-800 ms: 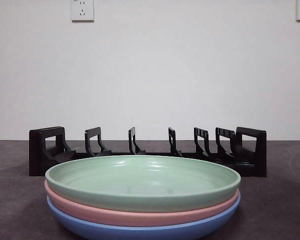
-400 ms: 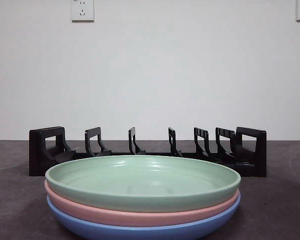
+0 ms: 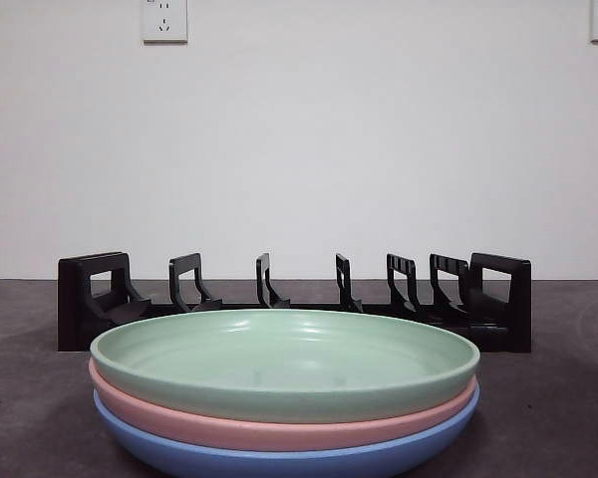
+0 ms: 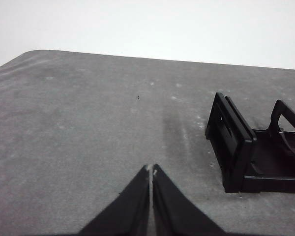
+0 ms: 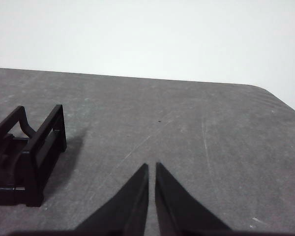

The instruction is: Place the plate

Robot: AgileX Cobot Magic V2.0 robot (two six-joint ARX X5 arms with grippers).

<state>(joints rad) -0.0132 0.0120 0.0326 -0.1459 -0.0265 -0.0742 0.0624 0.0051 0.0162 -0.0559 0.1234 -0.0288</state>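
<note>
Jaws pressed together on left gripper (image 4: 151, 169); right gripper (image 5: 152, 166) nearly shut, thin slit, nothing held. Both hang over bare table (image 3: 568, 398), each beside one rack end. Nearest: green plate (image 3: 284, 363) atop pink plate (image 3: 279, 426), blue plate (image 3: 279, 458) lowest. Behind: black slotted rack (image 3: 294, 299), slots unfilled. Nothing moved over last second; pick not begun.

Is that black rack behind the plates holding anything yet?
Empty. The black rack shows bare slots, and the green plate lies stacked flat in front.
</note>
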